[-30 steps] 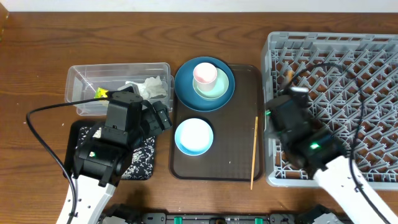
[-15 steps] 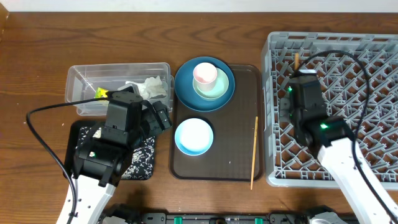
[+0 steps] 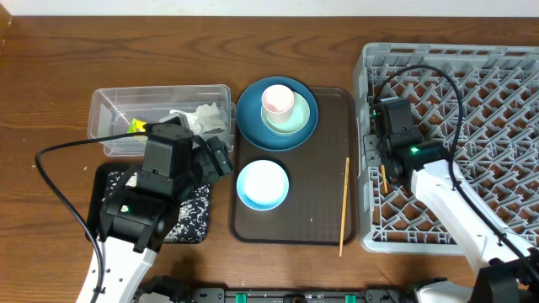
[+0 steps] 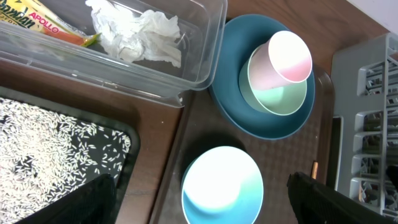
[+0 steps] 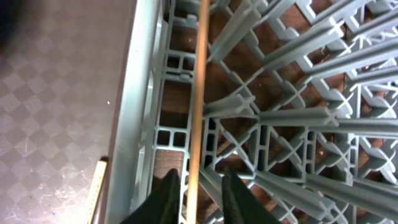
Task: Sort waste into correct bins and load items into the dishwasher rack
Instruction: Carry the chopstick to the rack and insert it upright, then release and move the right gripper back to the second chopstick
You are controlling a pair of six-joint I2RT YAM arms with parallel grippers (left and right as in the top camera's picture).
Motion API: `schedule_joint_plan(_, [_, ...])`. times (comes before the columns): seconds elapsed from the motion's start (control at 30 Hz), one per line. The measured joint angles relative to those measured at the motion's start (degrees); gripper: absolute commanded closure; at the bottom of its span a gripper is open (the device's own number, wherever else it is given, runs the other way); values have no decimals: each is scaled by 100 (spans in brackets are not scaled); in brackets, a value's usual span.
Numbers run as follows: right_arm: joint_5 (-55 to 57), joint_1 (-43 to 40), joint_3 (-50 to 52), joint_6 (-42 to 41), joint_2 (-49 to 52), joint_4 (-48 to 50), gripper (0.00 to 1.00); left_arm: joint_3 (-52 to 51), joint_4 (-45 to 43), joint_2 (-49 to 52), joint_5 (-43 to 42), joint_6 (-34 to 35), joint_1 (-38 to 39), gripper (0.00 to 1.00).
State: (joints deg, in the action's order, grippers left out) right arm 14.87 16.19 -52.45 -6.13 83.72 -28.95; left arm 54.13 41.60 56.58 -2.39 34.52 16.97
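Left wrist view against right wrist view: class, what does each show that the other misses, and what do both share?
Only the left wrist view: the clear tub holding the tissue and wrapper, the black tray of rice, the blue plate, green bowl, pink cup and light blue bowl. Only the right wrist view: a chopstick between the right fingers. Both: the grey rack, the brown serving tray and a second chopstick lying on it, just its tip in the left view.
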Motion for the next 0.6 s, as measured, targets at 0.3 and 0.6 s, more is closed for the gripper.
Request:
schedule_joint_plan(0.3, [-437, 9, -24, -240, -297, -302, 76, 2, 0, 0, -2, 2, 0, 9])
schedule_joint_plan(0.6, [-2343, 278, -219, -1888, -1093, -962, 81, 0, -2, 0, 0, 0, 0, 9])
